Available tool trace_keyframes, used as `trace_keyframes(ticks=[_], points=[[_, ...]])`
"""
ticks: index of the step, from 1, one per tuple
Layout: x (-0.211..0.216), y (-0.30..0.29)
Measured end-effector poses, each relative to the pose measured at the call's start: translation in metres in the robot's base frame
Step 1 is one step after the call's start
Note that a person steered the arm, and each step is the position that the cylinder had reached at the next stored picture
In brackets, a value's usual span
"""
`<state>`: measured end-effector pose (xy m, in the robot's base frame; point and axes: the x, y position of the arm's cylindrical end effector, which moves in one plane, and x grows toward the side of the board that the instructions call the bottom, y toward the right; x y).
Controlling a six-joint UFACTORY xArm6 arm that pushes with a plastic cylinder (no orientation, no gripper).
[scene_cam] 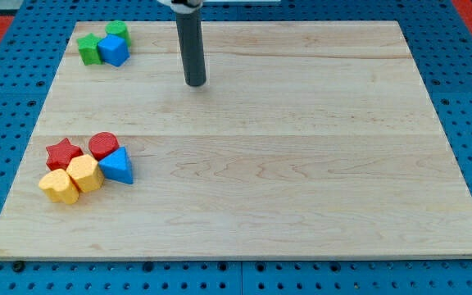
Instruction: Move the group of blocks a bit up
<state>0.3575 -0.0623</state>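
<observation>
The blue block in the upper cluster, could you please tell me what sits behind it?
Behind the blue block sits a green block, its lower part covered. Another green block lies beside it. My tip stands apart, rightward.

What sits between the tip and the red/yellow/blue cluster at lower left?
Nothing: in the camera view only bare wooden board lies between my tip and the nearest of that cluster, the red cylinder. The green and blue blocks at top left are off that line.

Dark rod descends from view's top, just left of centre, near-vertical. Tip [196, 83] sits in upper part of view. Arm above mostly out of frame.
</observation>
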Motion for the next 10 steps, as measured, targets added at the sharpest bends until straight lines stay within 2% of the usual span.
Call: trace_keyframes(ticks=[1, 2, 3, 4, 5, 7, 9, 10], points=[[0.033, -0.039], [0.046, -0.128], [0.052, -0.148], [0.085, -0.198], [0.144, -0.233], [0.223, -0.237], [0.225, -0.192], [0.218, -0.194]])
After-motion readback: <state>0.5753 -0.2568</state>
